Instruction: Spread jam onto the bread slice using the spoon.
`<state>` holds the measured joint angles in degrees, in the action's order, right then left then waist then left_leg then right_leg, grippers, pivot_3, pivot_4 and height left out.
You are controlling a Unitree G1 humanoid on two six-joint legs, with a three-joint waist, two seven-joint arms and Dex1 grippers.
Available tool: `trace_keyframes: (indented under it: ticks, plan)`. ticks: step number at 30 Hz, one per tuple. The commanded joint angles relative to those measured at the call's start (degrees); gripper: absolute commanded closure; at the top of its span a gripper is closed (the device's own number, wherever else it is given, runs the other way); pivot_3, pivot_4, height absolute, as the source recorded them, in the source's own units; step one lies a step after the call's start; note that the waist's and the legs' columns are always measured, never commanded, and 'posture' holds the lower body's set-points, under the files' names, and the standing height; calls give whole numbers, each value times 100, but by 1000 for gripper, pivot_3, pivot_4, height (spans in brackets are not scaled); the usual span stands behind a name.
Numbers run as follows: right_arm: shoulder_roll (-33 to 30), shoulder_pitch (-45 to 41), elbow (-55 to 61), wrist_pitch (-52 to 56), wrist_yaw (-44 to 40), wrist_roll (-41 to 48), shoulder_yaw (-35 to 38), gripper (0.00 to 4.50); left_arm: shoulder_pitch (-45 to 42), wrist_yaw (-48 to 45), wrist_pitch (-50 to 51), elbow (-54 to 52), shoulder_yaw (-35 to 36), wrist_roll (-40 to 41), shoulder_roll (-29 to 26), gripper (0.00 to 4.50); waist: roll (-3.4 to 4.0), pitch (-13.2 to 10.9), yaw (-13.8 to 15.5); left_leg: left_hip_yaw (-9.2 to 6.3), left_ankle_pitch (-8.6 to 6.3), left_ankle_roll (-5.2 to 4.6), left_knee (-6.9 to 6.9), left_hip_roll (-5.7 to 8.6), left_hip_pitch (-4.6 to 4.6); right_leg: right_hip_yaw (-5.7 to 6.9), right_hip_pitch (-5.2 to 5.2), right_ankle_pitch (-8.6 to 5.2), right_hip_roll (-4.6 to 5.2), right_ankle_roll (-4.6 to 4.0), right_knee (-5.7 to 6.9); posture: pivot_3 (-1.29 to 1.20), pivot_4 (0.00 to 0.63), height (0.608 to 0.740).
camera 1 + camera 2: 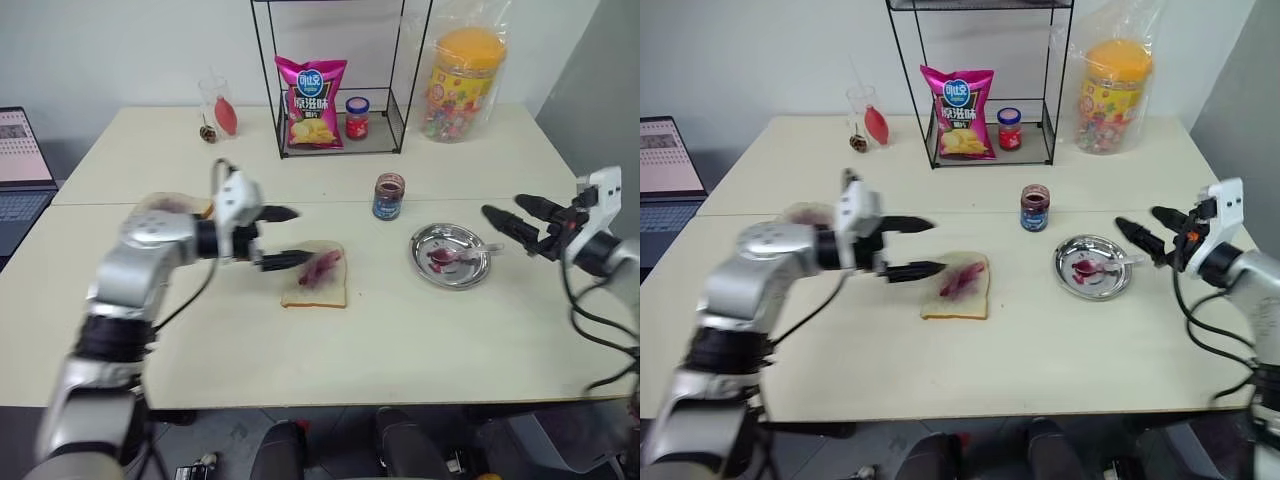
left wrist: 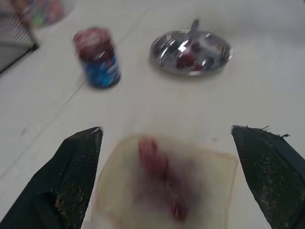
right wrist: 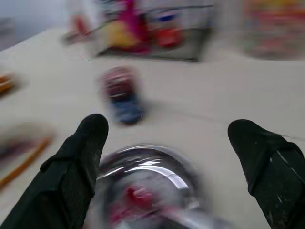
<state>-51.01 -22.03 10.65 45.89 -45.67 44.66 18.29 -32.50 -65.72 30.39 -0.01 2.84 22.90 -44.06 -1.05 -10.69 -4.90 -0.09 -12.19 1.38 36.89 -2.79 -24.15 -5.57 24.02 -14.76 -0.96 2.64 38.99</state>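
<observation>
Clear plastic spoon (image 1: 462, 256) lies in dish (image 1: 432, 242).

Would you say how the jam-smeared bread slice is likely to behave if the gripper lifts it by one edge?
The bread slice looks thin and soft, so it would probably sag. The jam smear on top may slide or drip. Its tan crust could tear under a pinch.

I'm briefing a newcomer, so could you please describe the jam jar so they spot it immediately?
Start at the black wire rack at the table's back. Just in front of it stands a small glass jar of dark jam with a blue band, left of the metal dish. Unlike the blue-lidded jar inside the rack, it is lidless.
</observation>
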Motion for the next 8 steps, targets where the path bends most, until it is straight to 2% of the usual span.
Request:
trace_keyframes:
  ticks: [1,4,8]
  plan:
    - [-581,185,708,582,-796,544,-131,66,530,95,385,-691,700,303,-557,0,-9,3,16,-2,0,0,-3,-2,3,1,-2,-2,0,-4,0,0,150,740]
    - [-940,321,744,538,-1268,373,-408,66,1002,99,485,-867,1058,343,-941,0,-18,-2,27,7,0,0,2,3,20,-3,-22,-6,9,-10,-4,0,150,740]
    - [-969,320,534,414,-1460,176,-639,66,1128,136,587,-941,1102,482,-1033,0,-26,-3,61,22,0,1,19,14,26,-11,-29,-15,27,-26,-7,0,150,740]
